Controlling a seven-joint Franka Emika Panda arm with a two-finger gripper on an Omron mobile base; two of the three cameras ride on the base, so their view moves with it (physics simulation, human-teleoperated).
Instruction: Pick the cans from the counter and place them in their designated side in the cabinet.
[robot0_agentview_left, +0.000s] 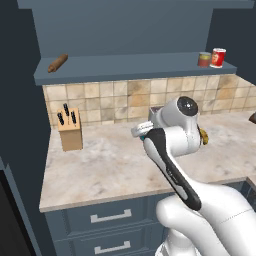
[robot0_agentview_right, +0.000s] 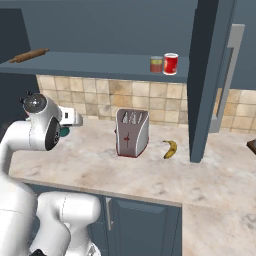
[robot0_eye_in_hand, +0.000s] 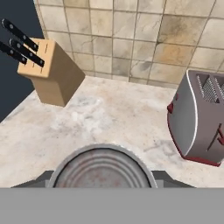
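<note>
Two rear base views sharing the counter (robot0_agentview_left: 100, 170); hand view close above it.

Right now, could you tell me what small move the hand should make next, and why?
Probably carry the can right, toward the open cabinet: the hand is shut on the teal can, already clear of the counter, while the cabinet shelf with the other can sits above and to the right.

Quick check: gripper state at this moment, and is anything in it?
Gripper: shut on the teal-labelled can, whose grey metal top sits between the fingertips in the hand view, above the counter.
</note>
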